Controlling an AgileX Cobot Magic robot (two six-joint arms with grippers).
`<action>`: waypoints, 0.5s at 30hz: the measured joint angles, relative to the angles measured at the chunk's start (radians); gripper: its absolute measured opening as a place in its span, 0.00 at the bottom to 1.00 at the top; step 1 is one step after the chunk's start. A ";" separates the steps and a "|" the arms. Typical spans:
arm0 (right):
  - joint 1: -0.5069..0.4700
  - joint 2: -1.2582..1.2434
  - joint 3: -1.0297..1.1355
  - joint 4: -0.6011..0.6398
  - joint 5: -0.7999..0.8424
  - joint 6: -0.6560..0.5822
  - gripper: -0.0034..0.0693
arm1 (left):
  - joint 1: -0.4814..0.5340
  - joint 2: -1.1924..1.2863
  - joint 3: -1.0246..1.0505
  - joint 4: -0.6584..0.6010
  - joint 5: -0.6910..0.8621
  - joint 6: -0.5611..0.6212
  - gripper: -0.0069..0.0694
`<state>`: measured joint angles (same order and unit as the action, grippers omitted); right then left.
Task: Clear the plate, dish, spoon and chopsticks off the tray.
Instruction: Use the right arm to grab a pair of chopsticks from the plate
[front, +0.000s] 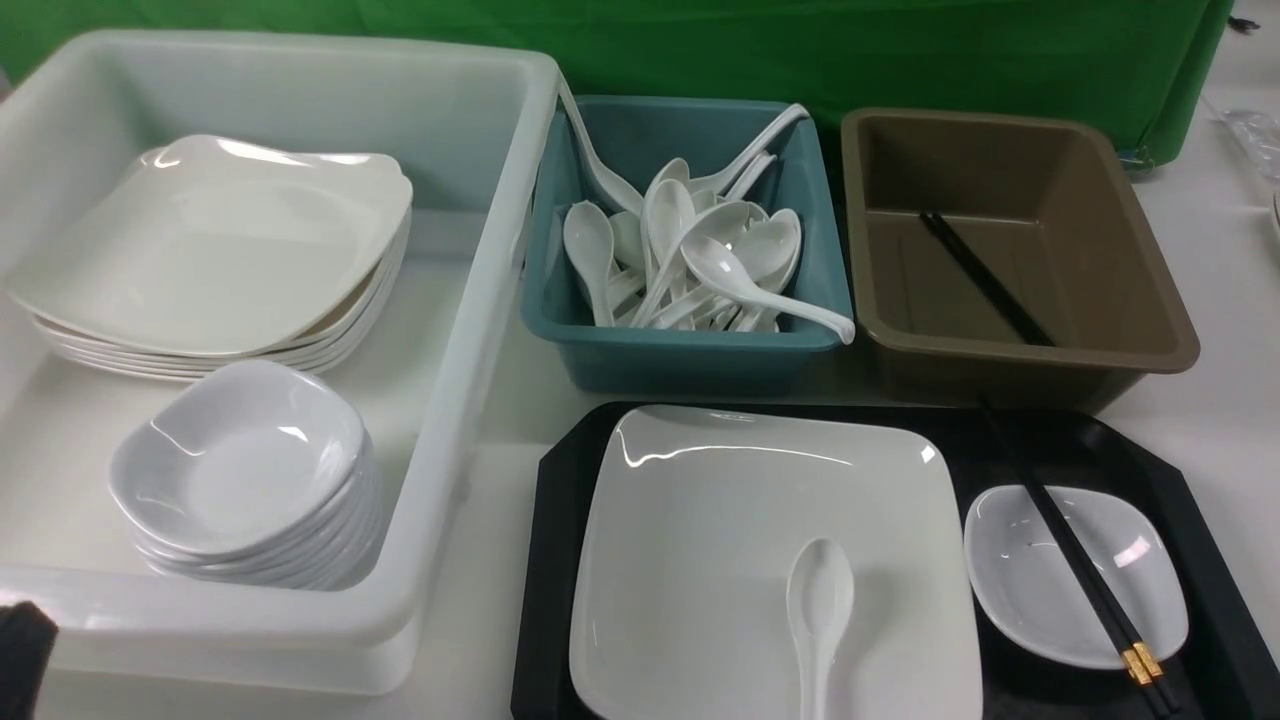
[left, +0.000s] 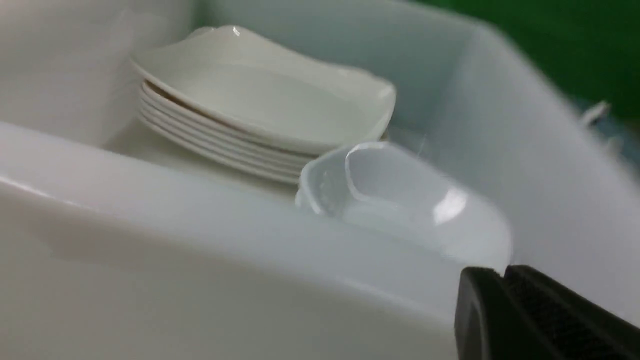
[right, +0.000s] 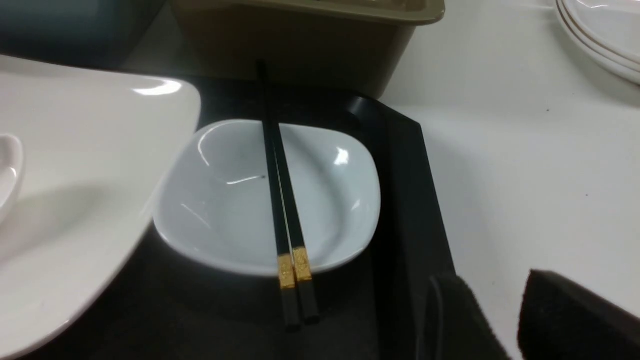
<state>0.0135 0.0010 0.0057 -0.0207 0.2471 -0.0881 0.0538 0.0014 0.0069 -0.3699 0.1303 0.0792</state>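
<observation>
**A:** Where are the chopsticks (front: 1072, 552) lying?

**B:** Across the dish (front: 1005, 600), at the tray's (front: 545, 560) 3 o'clock side, with the gold ends pointing to 5 o'clock.

**A:** Which arm is sitting nearer?

**B:** The right end effector (right: 492, 287), pads spread and empty, is hovering near those ends. The left end effector (left: 502, 290) is hanging by the white tub (front: 485, 280), closed and empty.

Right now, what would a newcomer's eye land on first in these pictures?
The large white plate covers the left part of the black tray at the near right, with a white spoon lying in it. Beside it, black chopsticks lie across the small dish. On the left, a big white tub holds stacked plates and stacked dishes.
</observation>
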 joint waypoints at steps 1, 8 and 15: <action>0.000 0.000 0.000 0.000 0.000 0.000 0.38 | 0.000 0.000 0.000 -0.172 -0.077 -0.036 0.11; 0.000 0.000 0.000 0.000 0.000 0.000 0.38 | 0.000 0.000 -0.006 -0.362 -0.172 -0.057 0.11; 0.041 -0.001 0.000 0.000 0.000 0.000 0.38 | 0.000 0.153 -0.301 -0.299 0.219 0.151 0.11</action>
<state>0.0543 0.0000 0.0057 -0.0207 0.2471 -0.0881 0.0538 0.1540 -0.2940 -0.6687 0.3495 0.2303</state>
